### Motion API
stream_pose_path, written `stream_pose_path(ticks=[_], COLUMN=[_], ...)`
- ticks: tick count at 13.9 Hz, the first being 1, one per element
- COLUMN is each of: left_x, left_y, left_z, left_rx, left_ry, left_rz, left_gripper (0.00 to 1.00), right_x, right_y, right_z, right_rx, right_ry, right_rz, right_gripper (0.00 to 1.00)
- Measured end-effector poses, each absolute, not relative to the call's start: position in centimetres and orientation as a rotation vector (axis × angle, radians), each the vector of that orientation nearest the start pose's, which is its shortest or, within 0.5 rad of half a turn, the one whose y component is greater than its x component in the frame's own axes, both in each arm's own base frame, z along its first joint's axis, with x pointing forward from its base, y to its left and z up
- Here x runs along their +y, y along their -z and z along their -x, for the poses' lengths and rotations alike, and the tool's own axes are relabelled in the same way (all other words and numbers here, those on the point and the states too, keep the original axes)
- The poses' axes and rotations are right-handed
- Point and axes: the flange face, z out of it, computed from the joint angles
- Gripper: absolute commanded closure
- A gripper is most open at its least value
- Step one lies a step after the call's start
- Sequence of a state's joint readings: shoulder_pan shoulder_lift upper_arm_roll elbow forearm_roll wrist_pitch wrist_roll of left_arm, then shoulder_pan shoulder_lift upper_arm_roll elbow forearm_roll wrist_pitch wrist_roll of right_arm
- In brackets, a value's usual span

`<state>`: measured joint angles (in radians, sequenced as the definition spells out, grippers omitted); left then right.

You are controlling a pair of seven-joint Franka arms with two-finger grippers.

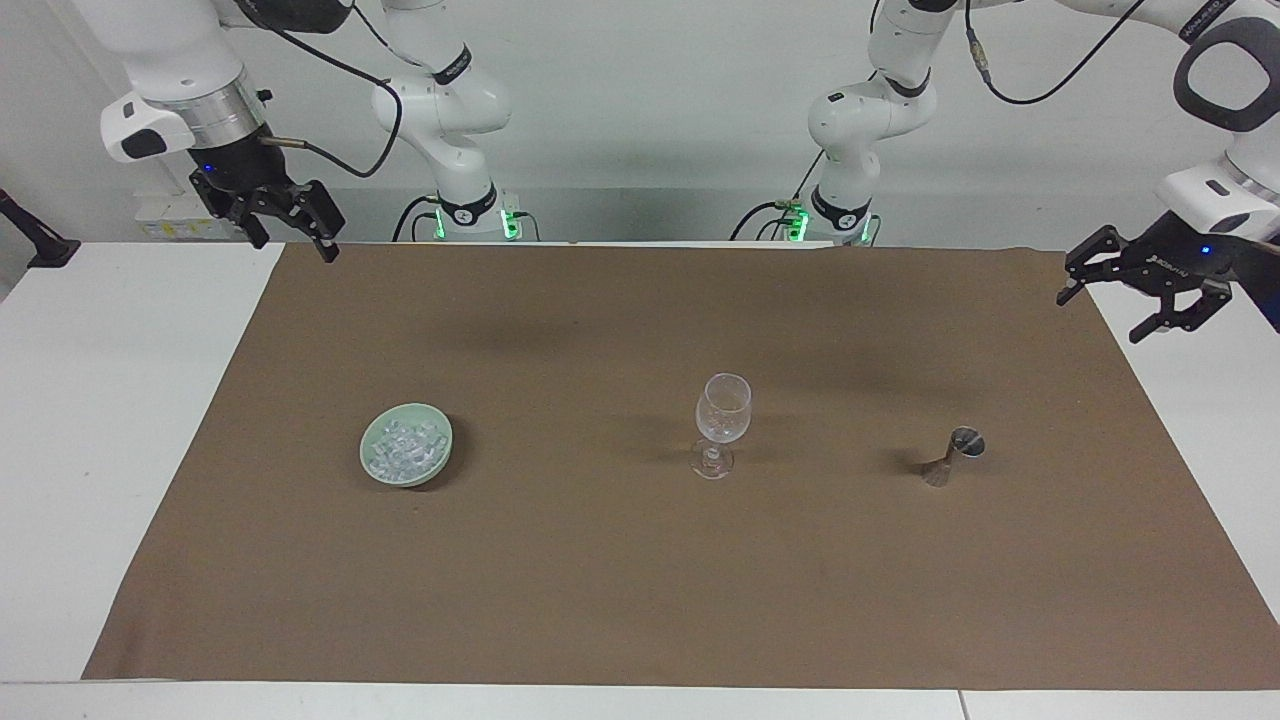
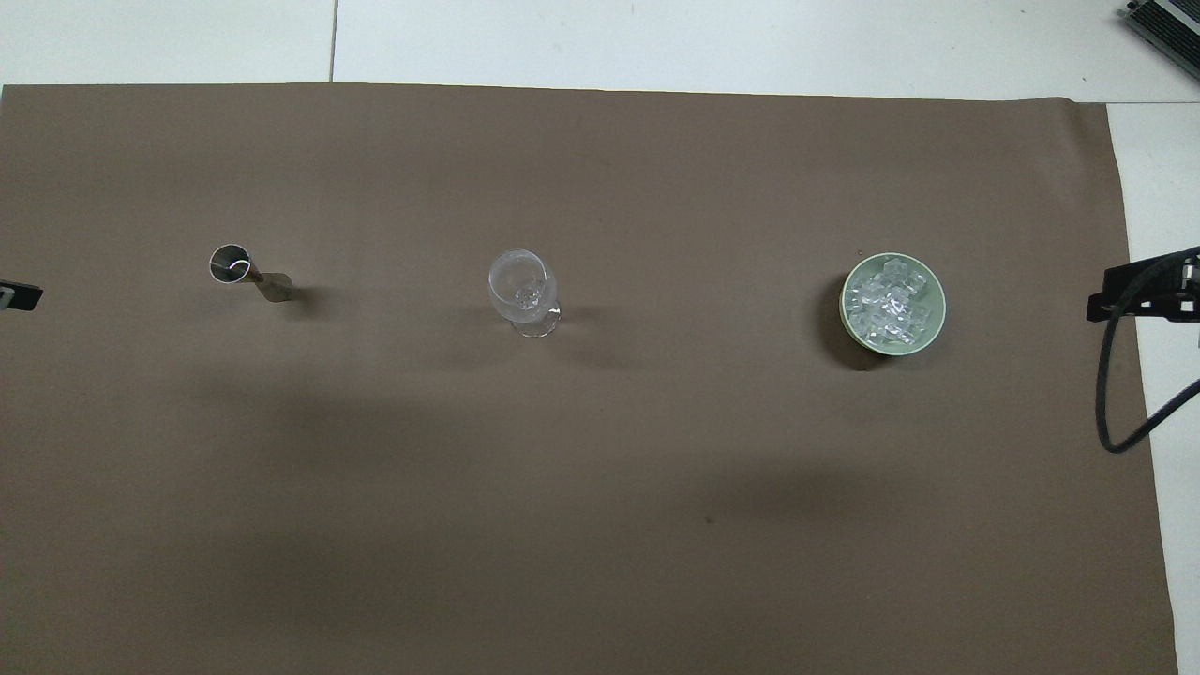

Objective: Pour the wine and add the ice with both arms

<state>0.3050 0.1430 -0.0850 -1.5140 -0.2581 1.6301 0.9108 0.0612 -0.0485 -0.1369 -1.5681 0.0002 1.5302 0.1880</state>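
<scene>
A clear wine glass (image 1: 722,425) stands upright mid-mat; it also shows in the overhead view (image 2: 521,291). A small metal jigger (image 1: 958,455) (image 2: 246,272) stands toward the left arm's end. A pale green bowl (image 1: 370,462) (image 2: 848,319) holding a heap of ice (image 1: 404,446) (image 2: 886,305) sits toward the right arm's end. I cannot make out any wine in the glass or the jigger. My left gripper (image 1: 1098,318) (image 2: 19,296) is open and empty, up over the mat's edge at its end. My right gripper (image 1: 295,247) (image 2: 1139,292) is open and empty, waiting over the mat's corner.
A brown mat (image 1: 640,600) covers most of the white table (image 1: 110,420). A black cable (image 2: 1111,394) hangs from the right arm at the table's end. The three objects stand in one row, well apart.
</scene>
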Motion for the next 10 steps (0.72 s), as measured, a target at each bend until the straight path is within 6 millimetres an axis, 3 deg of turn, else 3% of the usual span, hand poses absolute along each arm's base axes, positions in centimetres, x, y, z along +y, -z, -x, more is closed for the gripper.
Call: stream_pose_path(ticks=[4, 7, 10], left_x=[15.0, 18.0, 17.7], left_y=[-52.2, -48.0, -47.0], left_z=[-61.3, -61.9, -62.7], left_rx=[1.516, 1.707, 1.857], left_ry=[0.448, 0.583, 0.794], left_rz=[3.151, 3.105, 3.035], left_gripper=[0.00, 0.00, 0.00], right_x=[-4.3, -4.3, -4.3], right_y=[-64.8, -64.8, -64.8], right_z=[-53.4, -53.4, -53.4], right_rx=[0.412, 0.412, 0.412], right_ry=[0.015, 0.015, 0.015], right_rz=[3.107, 3.107, 3.107], right_gripper=[0.00, 0.00, 0.00])
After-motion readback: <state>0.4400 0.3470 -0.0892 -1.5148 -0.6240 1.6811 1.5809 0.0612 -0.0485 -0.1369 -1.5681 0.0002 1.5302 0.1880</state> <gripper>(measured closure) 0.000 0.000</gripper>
